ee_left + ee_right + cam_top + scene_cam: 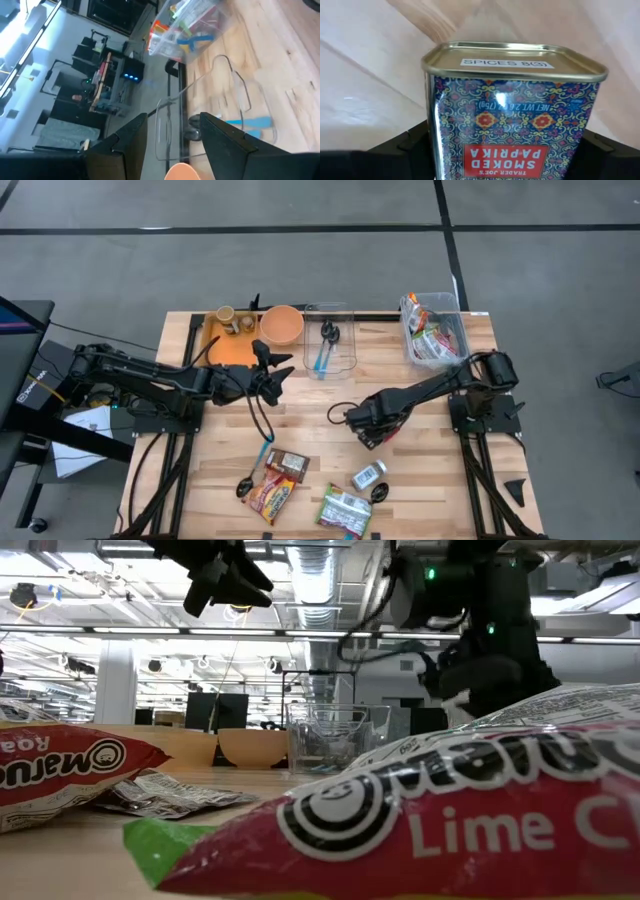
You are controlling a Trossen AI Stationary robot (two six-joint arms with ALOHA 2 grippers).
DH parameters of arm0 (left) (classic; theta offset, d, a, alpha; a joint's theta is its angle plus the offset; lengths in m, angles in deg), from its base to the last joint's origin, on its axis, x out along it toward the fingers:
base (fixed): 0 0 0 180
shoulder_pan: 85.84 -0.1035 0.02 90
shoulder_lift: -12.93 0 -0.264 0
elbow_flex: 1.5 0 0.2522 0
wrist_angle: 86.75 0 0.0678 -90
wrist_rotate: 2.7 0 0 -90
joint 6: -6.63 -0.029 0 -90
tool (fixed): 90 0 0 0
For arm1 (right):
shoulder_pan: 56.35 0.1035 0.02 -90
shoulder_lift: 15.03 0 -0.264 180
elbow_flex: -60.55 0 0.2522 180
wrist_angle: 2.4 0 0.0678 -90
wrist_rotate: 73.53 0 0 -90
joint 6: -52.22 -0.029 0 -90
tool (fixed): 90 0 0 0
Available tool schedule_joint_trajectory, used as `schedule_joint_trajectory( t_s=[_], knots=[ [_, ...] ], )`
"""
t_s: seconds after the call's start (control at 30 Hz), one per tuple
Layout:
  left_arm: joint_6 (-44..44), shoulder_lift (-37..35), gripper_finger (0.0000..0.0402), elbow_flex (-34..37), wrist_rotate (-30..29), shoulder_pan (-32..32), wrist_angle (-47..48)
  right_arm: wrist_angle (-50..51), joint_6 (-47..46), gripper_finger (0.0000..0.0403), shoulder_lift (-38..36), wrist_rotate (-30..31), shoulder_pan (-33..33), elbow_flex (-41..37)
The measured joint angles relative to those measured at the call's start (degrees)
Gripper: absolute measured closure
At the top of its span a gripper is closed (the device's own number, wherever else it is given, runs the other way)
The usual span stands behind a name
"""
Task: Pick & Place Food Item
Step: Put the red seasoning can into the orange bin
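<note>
A blue patterned tin of smoked paprika (510, 115) sits between the fingers of my right gripper (507, 150), which is shut on it over the table's middle (362, 420). The tin's metal end with a white sticker (506, 63) faces toward the wrist. My left gripper (275, 375) is open and empty. It hangs high over the table, near a clear container (210, 100) and an orange bowl (282, 325). Its two fingers (125, 145) stand apart with nothing between them. My right gripper pinches the tin by two opposite side walls (432, 135), one finger (412, 147) on each side. The fingers run along the tin's length, and its stickered end points back toward the wrist. I cannot tell whether the tin rests on the table.
Noodle packets (275, 485) (345, 510), a small jar (368, 475) and a black spoon (245, 485) lie near the table's near edge. At the far edge stand an orange tray (225, 340), the bowl, the clear container with a blue utensil (322, 360), and a clear bin of packets (432, 330).
</note>
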Motion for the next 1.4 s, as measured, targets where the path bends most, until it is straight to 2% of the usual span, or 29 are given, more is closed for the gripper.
schedule_joint_trajectory(
  t_s=[0.27,0.47,0.53,0.67,0.83,1.0,1.1,1.2,1.3,1.4],
  knots=[
    [1.1,0.0,0.0229,0.0,7.9,0.0,0.1,-3.5,0.0,0.01,-11.5,4.0,-1.0,0.0],
    [-2.0,0.8,0.0229,0.0,17.3,0.0,-1.3,-17.7,5.5,0.0101,-20.5,6.4,-4.3,0.0],
    [-4.5,2.0,0.0229,0.0,18.5,0.4,-2.2,-23.6,9.0,0.0101,-22.9,6.5,-6.2,0.0],
    [-11.3,5.9,0.0226,0.0,18.6,1.4,-6.3,-32.4,15.4,0.0101,-25.8,6.5,-10.0,0.1],
    [-22.5,12.7,0.0213,0.0,16.9,3.1,-14.0,-41.7,18.3,0.0101,-26.2,5.7,-14.0,0.1],
    [-31.3,20.1,0.02,0.0,6.1,3.8,-30.2,-56.0,25.9,0.0101,-26.2,4.5,-15.2,0.1],
    [-31.8,21.4,0.019,0.0,-1.9,3.1,-40.8,-62.5,32.9,0.0101,-26.2,4.2,-14.5,0.1],
    [-29.2,19.9,0.0186,0.6,-6.3,1.3,-44.8,-67.2,37.9,0.0101,-26.2,2.3,-13.8,0.1],
    [-23.6,16.0,0.0187,2.7,-2.9,-0.9,-46.3,-70.6,40.7,0.0101,-26.2,0.3,-13.6,0.1],
    [-18.5,11.3,0.0189,6.1,8.0,-2.6,-48.6,-73.0,42.2,0.0101,-26.2,-0.8,-13.6,0.1]
  ],
)
